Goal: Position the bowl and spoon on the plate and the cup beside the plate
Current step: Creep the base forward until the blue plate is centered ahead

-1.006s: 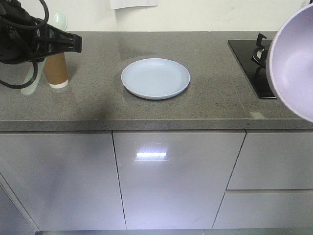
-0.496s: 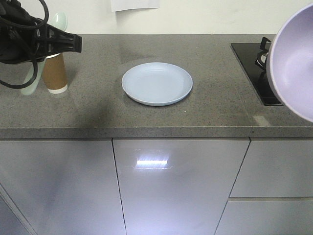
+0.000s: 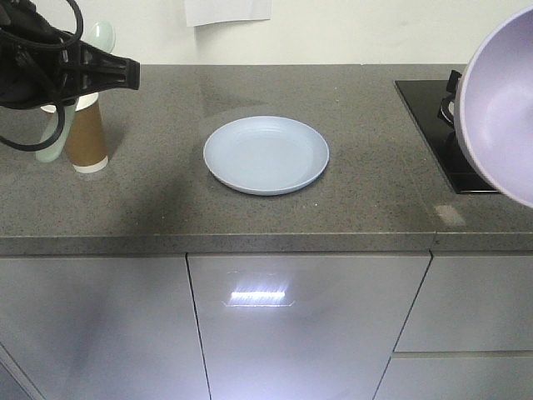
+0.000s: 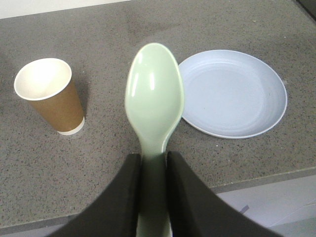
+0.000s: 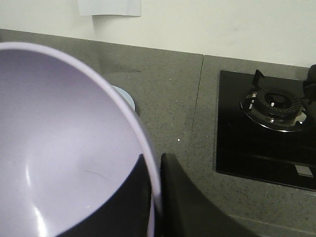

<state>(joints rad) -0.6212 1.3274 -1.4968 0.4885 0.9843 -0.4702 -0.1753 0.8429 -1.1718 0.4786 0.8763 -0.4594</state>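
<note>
The pale blue plate [image 3: 266, 154] [image 4: 233, 94] lies flat on the grey counter [image 3: 366, 192], and only its edge [image 5: 126, 97] peeks past the bowl in the right wrist view. A brown paper cup [image 3: 83, 133] [image 4: 49, 96] stands upright to its left. My left gripper [image 4: 153, 160] is shut on the handle of the mint spoon [image 4: 154, 96] [image 3: 103, 33], held in the air above the counter at the left. My right gripper [image 5: 157, 165] is shut on the rim of the lavender bowl [image 5: 59, 148] [image 3: 500, 108], lifted at the right with its inside facing the camera.
A black gas hob [image 3: 441, 125] [image 5: 269, 128] with a burner is set into the counter at the right. A white paper [image 3: 226, 10] hangs on the back wall. Grey cabinet doors [image 3: 300, 325] run below the counter's front edge.
The counter, plate and cup have slid lower in the front view and the plate looks slightly larger. Both grippers keep their holds and their places in the frame.
</note>
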